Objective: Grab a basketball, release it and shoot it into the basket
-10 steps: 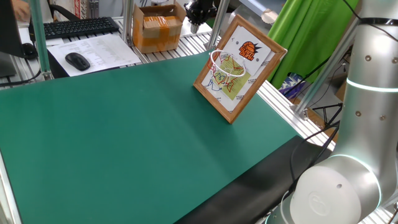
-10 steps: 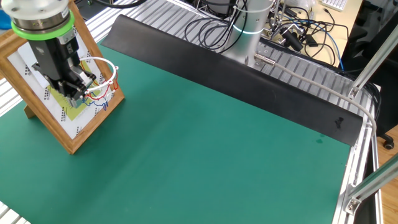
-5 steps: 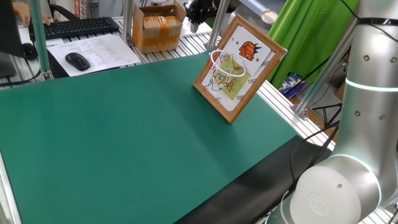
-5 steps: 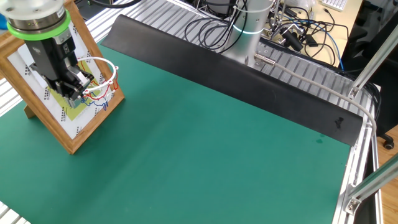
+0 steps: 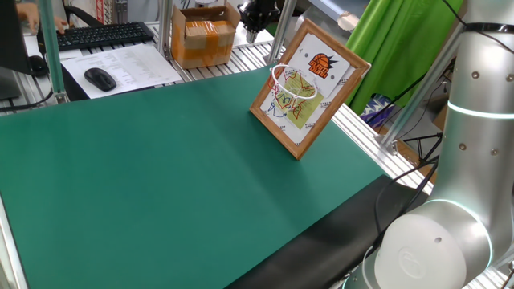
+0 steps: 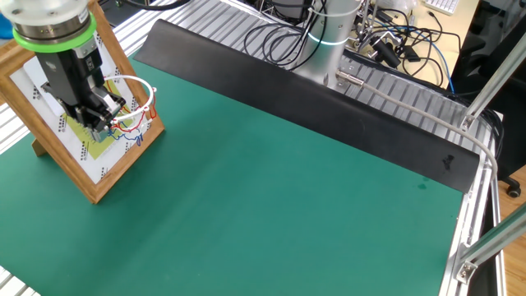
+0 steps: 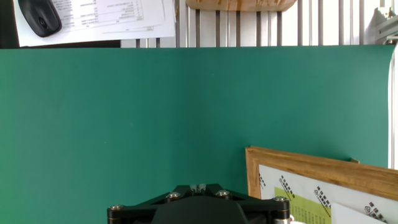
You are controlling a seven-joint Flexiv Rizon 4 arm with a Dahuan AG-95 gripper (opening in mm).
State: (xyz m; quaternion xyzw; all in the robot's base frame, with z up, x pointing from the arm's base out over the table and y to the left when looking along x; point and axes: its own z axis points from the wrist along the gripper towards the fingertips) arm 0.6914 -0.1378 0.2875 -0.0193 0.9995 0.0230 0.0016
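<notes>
The basket is a white wire hoop with net (image 5: 289,81) on a wood-framed board with drawings (image 5: 318,90), standing tilted at the far right of the green mat. In the other fixed view the hoop (image 6: 140,97) juts from the board (image 6: 92,182). My gripper (image 6: 100,123) hangs just in front of the board, beside the hoop, fingers pointing down. It shows dark at the top of one fixed view (image 5: 253,29). Its fingers are shut. The hand view shows the gripper body and a corner of the board (image 7: 311,171). The basketball is hidden or out of view.
A brown cardboard box (image 5: 205,36), a keyboard (image 5: 96,34), a black mouse (image 5: 100,78) and papers lie beyond the mat's far edge. The mouse also shows in the hand view (image 7: 39,17). Cables (image 6: 288,41) and the arm base sit behind the mat.
My gripper has stayed still in front of the board. Nothing has moved.
</notes>
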